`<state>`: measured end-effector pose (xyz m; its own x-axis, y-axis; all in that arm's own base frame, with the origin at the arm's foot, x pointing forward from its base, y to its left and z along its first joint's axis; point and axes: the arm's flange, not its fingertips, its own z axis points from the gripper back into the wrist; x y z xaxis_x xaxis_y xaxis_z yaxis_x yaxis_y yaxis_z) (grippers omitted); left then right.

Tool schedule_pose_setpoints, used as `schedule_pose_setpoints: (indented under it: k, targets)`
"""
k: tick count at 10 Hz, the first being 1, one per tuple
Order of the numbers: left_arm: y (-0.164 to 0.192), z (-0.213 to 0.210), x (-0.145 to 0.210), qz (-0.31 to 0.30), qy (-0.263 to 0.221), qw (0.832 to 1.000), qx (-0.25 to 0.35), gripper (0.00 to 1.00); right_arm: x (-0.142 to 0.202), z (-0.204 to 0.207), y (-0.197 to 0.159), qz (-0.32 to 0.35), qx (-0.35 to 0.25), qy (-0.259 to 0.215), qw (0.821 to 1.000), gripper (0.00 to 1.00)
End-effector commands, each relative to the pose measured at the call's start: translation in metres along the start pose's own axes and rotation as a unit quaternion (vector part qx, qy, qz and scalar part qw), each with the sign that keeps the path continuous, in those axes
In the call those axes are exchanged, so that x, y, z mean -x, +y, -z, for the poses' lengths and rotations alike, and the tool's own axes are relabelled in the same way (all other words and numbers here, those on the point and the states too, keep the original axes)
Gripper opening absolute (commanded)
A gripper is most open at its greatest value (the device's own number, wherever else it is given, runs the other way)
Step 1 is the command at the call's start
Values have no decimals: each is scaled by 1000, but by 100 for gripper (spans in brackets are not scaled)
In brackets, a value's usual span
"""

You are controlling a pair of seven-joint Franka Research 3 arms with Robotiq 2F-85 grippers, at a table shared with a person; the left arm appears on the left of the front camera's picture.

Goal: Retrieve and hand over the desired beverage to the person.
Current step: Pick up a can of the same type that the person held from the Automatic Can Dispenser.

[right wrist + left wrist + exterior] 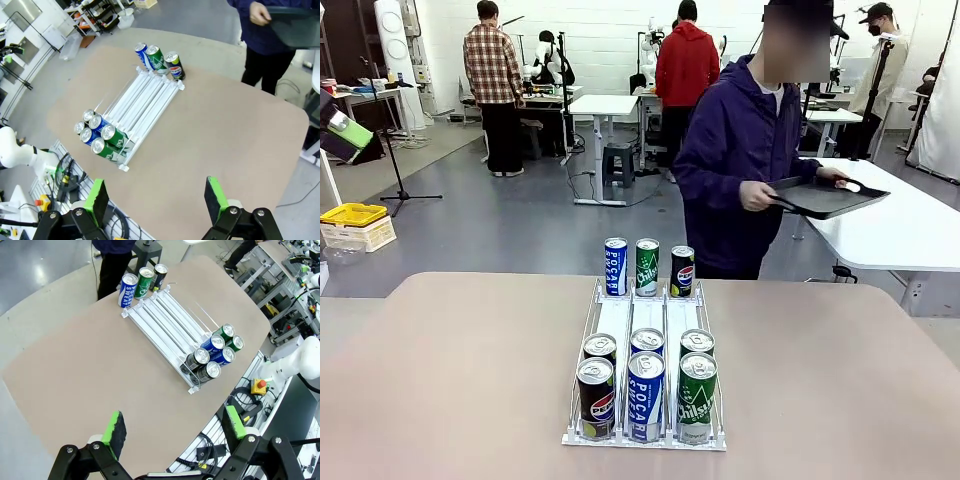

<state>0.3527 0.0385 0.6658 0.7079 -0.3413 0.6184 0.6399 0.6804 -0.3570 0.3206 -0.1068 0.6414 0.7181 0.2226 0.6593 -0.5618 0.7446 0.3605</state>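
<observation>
the left tool (174, 427) hangs high above the near edge of the tabletop (450, 380), its two green-padded fingers spread wide with nothing between them. the right tool (156, 197) hangs above the same near edge, its fingers also spread wide and empty. in the middle of the tabletop lies a white wire rack (645, 320) with three lanes running from the robot's side toward the far side. at its near end six cans stand in two rows of three. the front row has a dark pepsi can (595, 397) in the left lane, a blue pocari sweat can (645, 395) in the middle lane and a green chilsung can (697, 397) in the right lane. each has a second can touching it from behind. at the far end three more cans stand side by side: a blue can (616, 266), a green can (647, 266) and a black pepsi can (682, 271). whether these stand in the lanes or just past them cannot be told. the person (740, 150), in a dark hooded jacket, stands at the far side of the tabletop, a little right of the rack and well apart from both tools. the person is turned toward a white table (910, 235) and holds a black tray (825, 197) over it, with one hand (756, 196) on the tray's near rim and a second hand (832, 176) on its far rim.
</observation>
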Motion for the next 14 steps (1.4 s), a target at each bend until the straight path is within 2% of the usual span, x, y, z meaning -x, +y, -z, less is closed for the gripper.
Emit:
schedule_pose_setpoints:
  k: [1, 14]
  targets:
    - [1, -3, -1, 7, -2, 1000, 7, 100, -1, 0, -1, -1, -9, -3, 1000, 100]
    - [1, -3, -1, 7, -2, 1000, 7, 100, -1, 0, -1, -1, -9, -3, 1000, 100]
